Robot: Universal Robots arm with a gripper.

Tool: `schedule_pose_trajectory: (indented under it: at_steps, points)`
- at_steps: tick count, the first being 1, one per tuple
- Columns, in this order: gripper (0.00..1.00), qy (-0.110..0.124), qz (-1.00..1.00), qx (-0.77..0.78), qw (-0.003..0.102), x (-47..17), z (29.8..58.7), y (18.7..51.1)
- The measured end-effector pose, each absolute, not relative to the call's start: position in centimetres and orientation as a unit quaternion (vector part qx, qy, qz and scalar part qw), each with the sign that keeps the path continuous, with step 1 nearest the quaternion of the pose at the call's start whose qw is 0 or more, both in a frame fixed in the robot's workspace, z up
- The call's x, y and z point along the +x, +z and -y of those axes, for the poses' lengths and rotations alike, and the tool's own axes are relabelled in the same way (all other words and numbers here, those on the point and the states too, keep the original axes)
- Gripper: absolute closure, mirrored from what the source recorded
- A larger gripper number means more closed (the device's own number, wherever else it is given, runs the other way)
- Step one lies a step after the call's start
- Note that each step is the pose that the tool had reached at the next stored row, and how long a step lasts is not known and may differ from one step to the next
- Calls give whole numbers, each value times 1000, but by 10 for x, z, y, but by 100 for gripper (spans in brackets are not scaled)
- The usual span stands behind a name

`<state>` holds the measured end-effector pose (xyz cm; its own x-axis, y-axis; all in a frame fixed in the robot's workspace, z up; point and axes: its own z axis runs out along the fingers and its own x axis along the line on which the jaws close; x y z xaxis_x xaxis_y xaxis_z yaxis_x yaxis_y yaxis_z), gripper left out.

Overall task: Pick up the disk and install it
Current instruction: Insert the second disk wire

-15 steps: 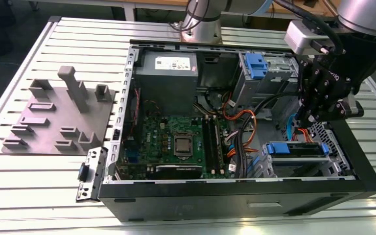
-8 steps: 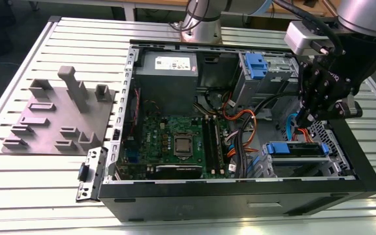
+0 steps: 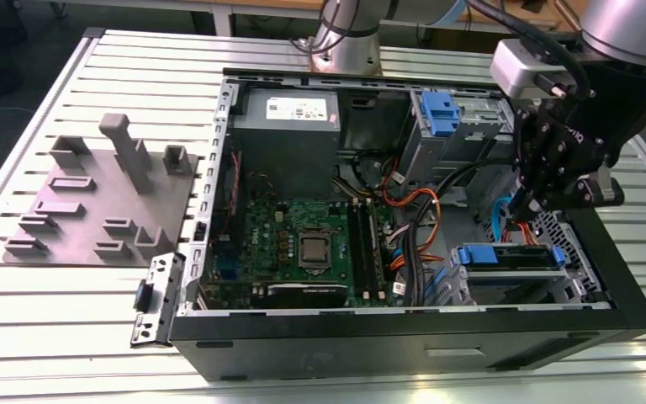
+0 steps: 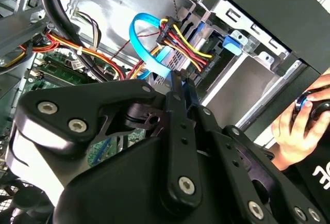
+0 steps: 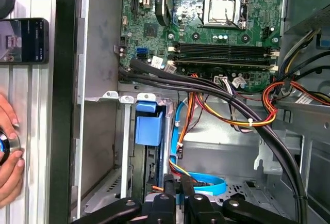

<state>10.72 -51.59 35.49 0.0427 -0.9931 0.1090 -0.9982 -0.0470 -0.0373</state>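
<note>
Jaws (image 4: 181, 79) closed, holding blue cable, above cables, disk (image 3: 510, 256) seated nearby

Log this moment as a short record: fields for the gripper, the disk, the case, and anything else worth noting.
gripper: fingers closed on the blue cable, inside the open computer case, beside the cable bundle
disk: sits in the drive cage at the exterior view's right, blue rails showing, gripper just above it
case: side panel off, motherboard exposed
cables: blue flat cable held in the fingertips
bystander: hand on the table outside the case
</note>
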Motion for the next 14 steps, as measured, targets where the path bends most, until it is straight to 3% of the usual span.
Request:
schedule_pose_trajectory:
  at_steps: [7,14]
  points:
    - [84,51,690,722,23,103,531,351]
    - [84,42,691,722,13,102,540,344]
